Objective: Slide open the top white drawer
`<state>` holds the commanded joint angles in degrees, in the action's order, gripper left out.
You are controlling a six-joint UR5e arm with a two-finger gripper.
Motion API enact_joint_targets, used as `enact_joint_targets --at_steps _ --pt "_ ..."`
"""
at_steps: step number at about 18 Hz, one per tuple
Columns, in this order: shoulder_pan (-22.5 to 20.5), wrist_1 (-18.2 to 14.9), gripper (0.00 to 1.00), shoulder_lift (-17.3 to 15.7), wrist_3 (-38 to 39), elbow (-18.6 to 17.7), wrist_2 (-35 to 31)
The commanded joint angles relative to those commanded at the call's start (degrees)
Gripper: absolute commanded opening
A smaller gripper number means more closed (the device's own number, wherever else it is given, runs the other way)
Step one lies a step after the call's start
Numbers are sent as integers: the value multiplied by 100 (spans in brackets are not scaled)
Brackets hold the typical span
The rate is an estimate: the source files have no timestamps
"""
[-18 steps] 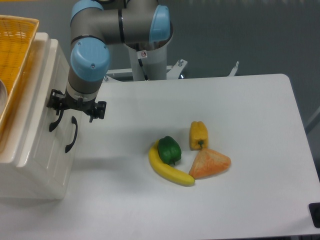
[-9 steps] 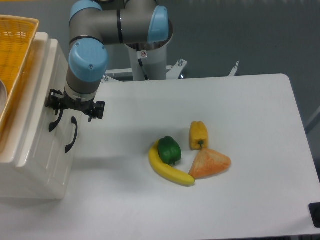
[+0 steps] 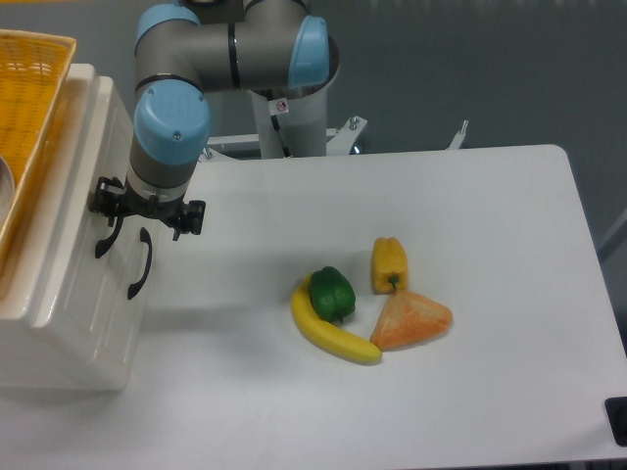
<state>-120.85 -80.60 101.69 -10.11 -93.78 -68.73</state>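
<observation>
Pincer (image 3: 125, 217) at the top white drawer (image 3: 90, 186), contents hidden.

Top white drawer (image 3: 93, 186): glossy cream-white panelled front, upper of the cabinet's two, at the table's left edge; its curved black bar handle (image 3: 108, 235) hangs above the lower drawer's handle

One white cabinet (image 3: 69, 304) stands at the left of the frame, with two black bar handles (image 3: 140, 264) on its front, one per drawer. One yellow wicker basket (image 3: 29, 88) sits on top of it at the upper left. Four food items lie near the centre of the one white table (image 3: 470, 245): one banana (image 3: 328, 335), one green bell pepper (image 3: 331, 293), one yellow bell pepper (image 3: 389, 262) and one orange wedge-shaped piece (image 3: 409, 321). One robot arm (image 3: 196, 59) reaches in from the top.
</observation>
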Motion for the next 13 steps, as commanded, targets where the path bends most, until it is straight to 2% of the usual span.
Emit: enact_joint_targets --at_steps 13 --pt "-9 0 100 88 -9 -17 -62"
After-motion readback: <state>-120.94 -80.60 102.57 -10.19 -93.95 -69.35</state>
